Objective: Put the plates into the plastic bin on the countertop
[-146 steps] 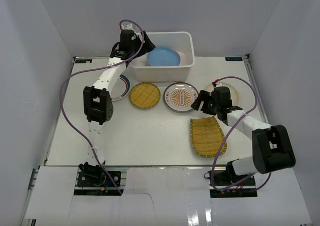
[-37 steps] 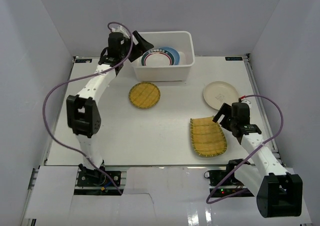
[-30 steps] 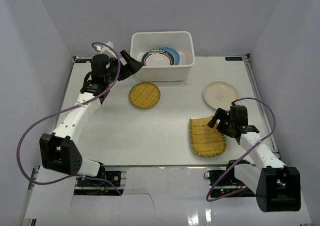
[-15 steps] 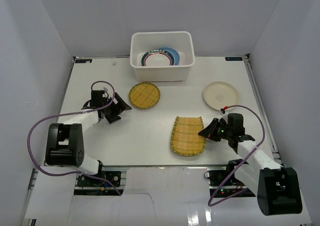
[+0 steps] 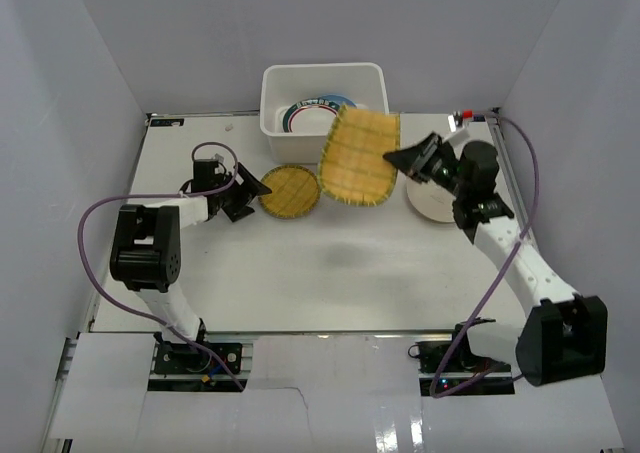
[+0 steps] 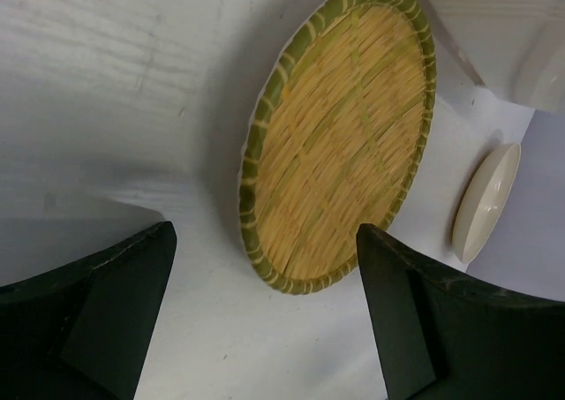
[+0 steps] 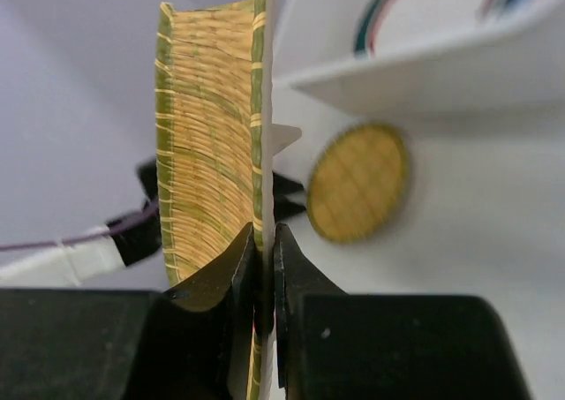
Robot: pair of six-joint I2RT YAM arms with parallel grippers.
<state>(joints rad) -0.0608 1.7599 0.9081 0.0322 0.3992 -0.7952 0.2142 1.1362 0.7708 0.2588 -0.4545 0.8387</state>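
Thin hold, high up
Right gripper (image 5: pixel 408 159) pinches the rectangular bamboo plate (image 5: pixel 358 155) by one edge, aloft beside the plastic bin (image 5: pixel 272 123); it may slip. Left gripper (image 5: pixel 250 195) is wide, by the round bamboo plate (image 5: pixel 289 191).

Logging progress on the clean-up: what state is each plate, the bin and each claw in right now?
rectangular bamboo plate, lifted, tilted, pinched at its edge
round bamboo plate, flat on the countertop, untouched
cream plate, on the countertop, partly hidden
plastic bin, holding stacked plates
left claw, open
right claw, shut on the rectangular bamboo plate
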